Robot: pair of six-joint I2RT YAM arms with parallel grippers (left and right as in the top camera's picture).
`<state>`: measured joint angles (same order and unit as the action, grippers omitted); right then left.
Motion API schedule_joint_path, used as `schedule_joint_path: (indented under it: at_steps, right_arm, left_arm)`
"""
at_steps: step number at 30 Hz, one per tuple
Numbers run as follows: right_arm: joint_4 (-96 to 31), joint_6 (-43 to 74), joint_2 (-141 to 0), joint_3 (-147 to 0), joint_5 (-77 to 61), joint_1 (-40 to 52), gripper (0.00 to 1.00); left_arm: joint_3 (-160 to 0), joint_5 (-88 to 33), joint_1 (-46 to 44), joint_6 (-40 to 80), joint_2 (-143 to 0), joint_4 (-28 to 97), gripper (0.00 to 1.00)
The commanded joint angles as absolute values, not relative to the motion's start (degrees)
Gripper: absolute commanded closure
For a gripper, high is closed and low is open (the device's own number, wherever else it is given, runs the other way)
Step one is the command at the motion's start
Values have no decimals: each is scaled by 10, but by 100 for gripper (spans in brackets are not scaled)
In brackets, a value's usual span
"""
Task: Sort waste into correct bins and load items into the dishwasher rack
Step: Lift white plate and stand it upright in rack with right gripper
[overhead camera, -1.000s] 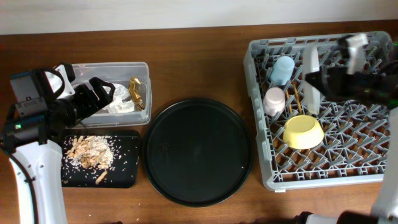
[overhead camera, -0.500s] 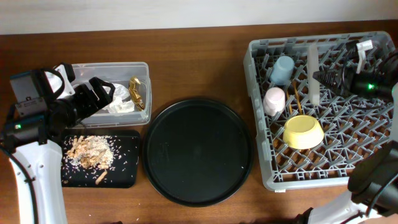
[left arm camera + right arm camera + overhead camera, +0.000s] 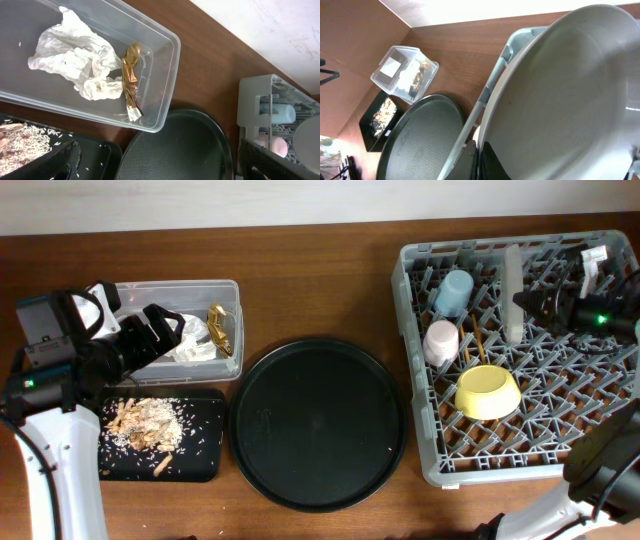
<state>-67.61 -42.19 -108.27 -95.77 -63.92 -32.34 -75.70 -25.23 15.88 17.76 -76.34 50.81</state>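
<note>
At eight o'clock, beige food scraps lie in the shallow black rectangular tray. Beyond it, the left gripper hangs spread and empty over the clear plastic tub. At two o'clock, the right gripper pinches the pale grey-white round plate, now shifted rightward and upright among the pegs of the grey plastic dishwasher rack. Release looks next.

1. The left arm has a white lower link, a black joint housing with a small green light, and a blue-grey block on top.
2. The left gripper is black, with matt dark fingers.
3. The right arm is black, with its own green lamp and a white piece by the wrist.
</note>
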Motion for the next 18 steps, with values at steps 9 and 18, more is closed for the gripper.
schedule_joint_path:
  at_steps: [9, 18]
  right_arm:
    - [-659, -430, -1105, -962, -621, -326, 28]
    - [-625, -241, -1061, -1008, -492, -304, 1]
  left_arm:
    - [-766, -255, 161, 179, -759, 507, 1]
    - [-766, -255, 161, 179, -759, 507, 1]
